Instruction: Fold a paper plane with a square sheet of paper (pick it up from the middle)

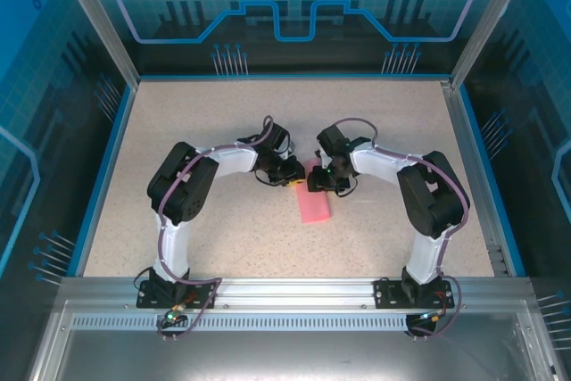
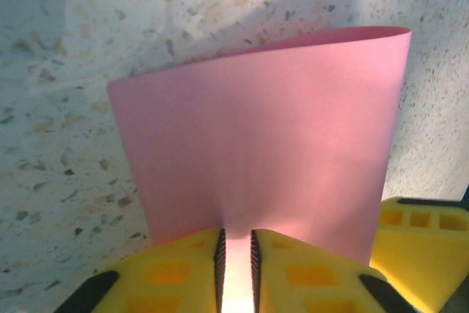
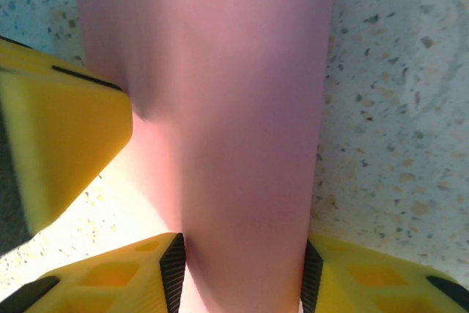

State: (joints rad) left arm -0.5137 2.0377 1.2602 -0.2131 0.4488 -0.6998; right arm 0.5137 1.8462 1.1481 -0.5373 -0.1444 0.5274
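1. Bases of the left arm (image 1: 183, 189) and right arm (image 1: 433, 194) sit bolted at the near edge of the speckled counter (image 1: 223, 247), and both arms bend inward toward its middle.
2. Just beyond, the square sheet of paper (image 1: 315, 207) shows from above as a narrow pink strip near the counter's middle, with its far end at the two claws.
3. The left claw (image 1: 290, 171) and right claw (image 1: 318, 178) meet at that far end, just beside each other.
4. From the left wrist, the left claw (image 2: 237, 247) is nearly closed but opening, no longer pinching the paper (image 2: 256, 130), and the sheet bows beyond it.
5. From the right wrist, the right claw (image 3: 242, 269) stands partway apart, with the paper (image 3: 220, 108) filling the gap from pad to pad.
6. Farthest off, blue panels (image 1: 294, 6) wall the enclosure.
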